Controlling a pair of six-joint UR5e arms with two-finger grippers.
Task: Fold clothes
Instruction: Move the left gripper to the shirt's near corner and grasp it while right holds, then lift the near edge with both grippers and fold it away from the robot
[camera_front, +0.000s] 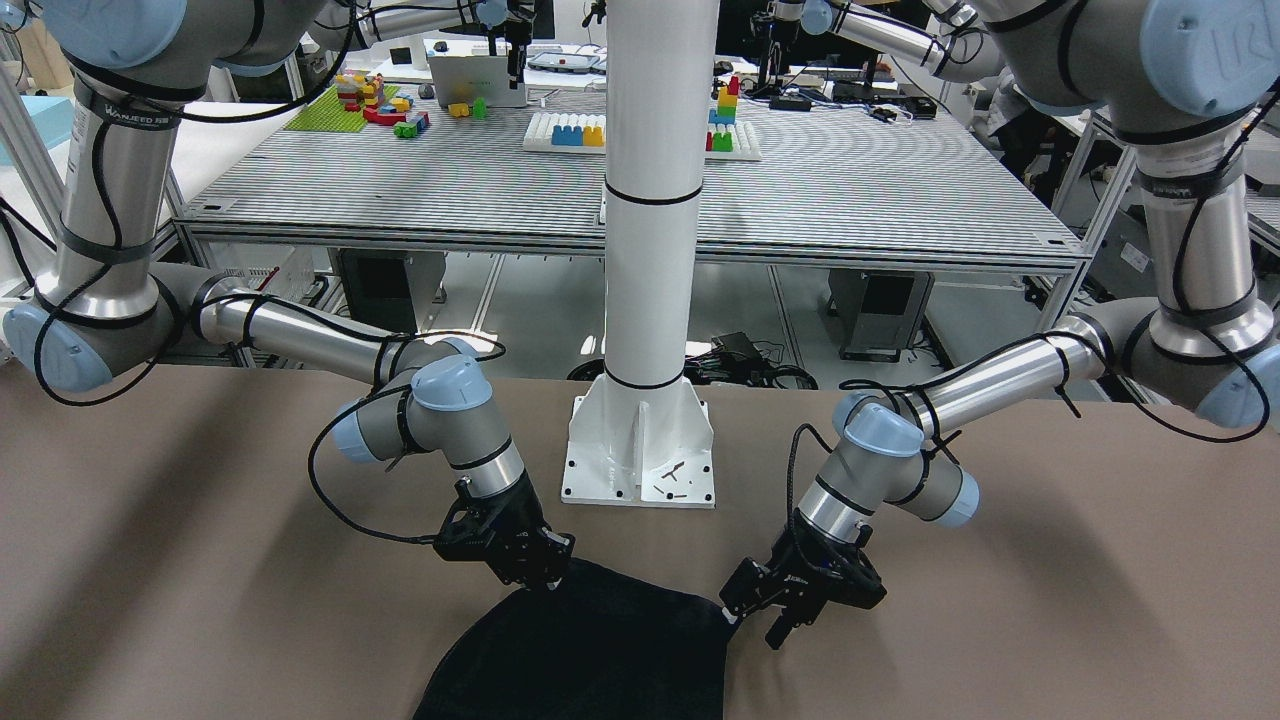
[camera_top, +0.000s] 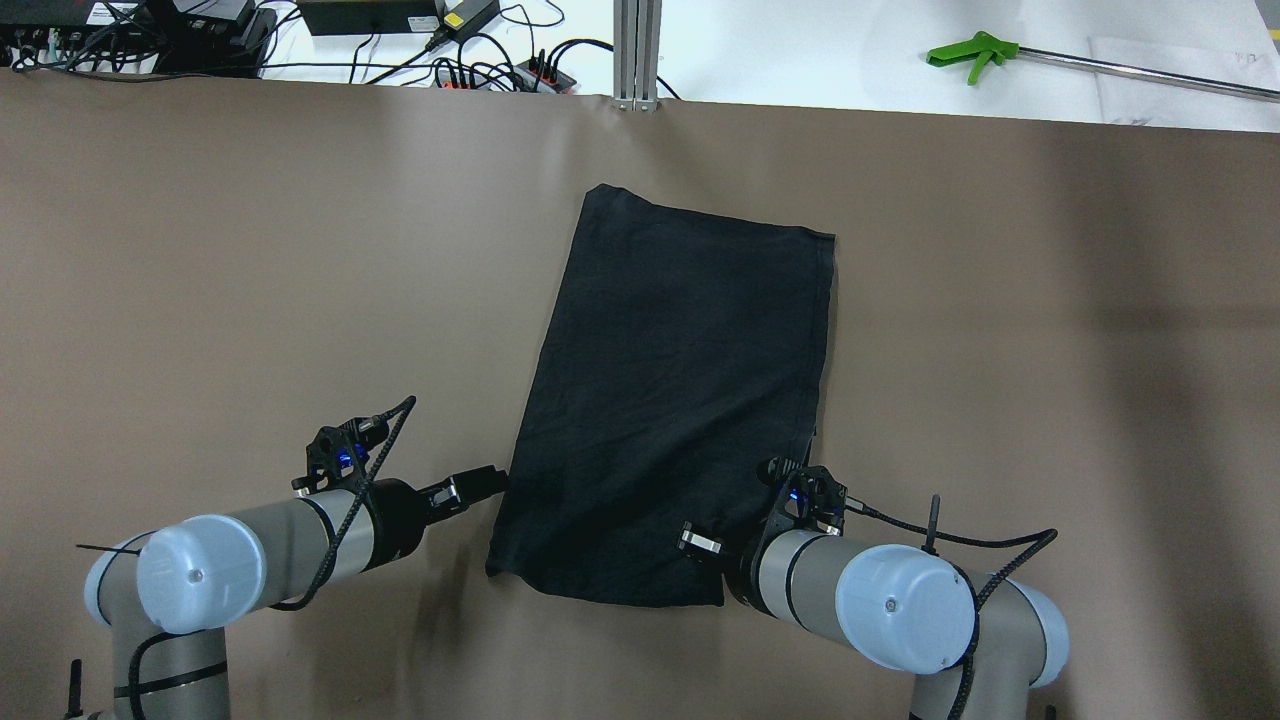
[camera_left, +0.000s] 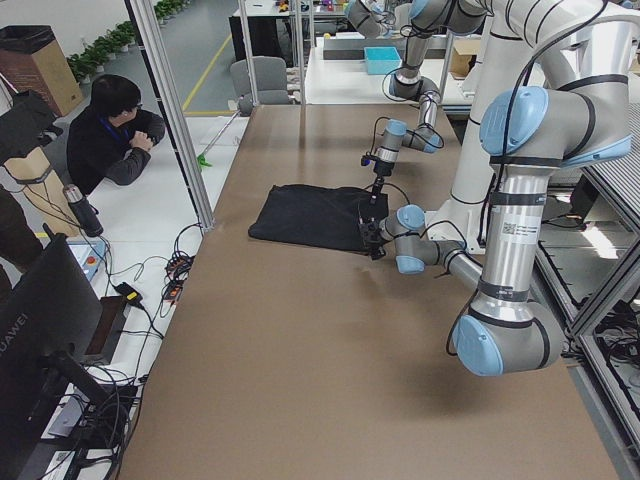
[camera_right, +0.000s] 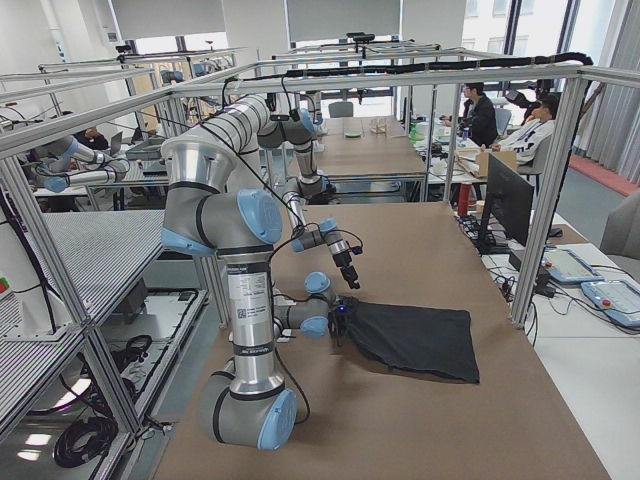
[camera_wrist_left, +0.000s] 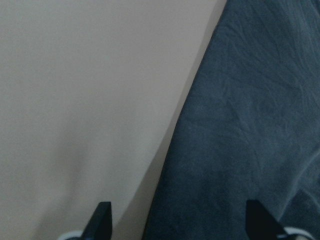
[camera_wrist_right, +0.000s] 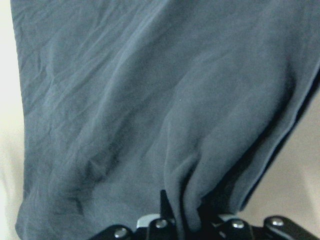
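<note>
The garment (camera_top: 680, 400) lies flat on the table (camera_top: 200, 250) as a long rectangle, slightly askew, between the two arms.

Right gripper (camera_wrist_right: 187, 220): closed on the garment at the right corner of the edge nearest the robot. The fabric gathers into folds that converge between the jaws.

Left gripper (camera_wrist_left: 180, 222): wide open, holding nothing. Its fingers (camera_wrist_left: 102, 220) straddle the garment's left edge, close to the left corner nearest the robot. One finger is over bare table, the other over fabric. In the overhead view this gripper sits right at that edge. Whether the fingers touch the fabric cannot be told.
</note>
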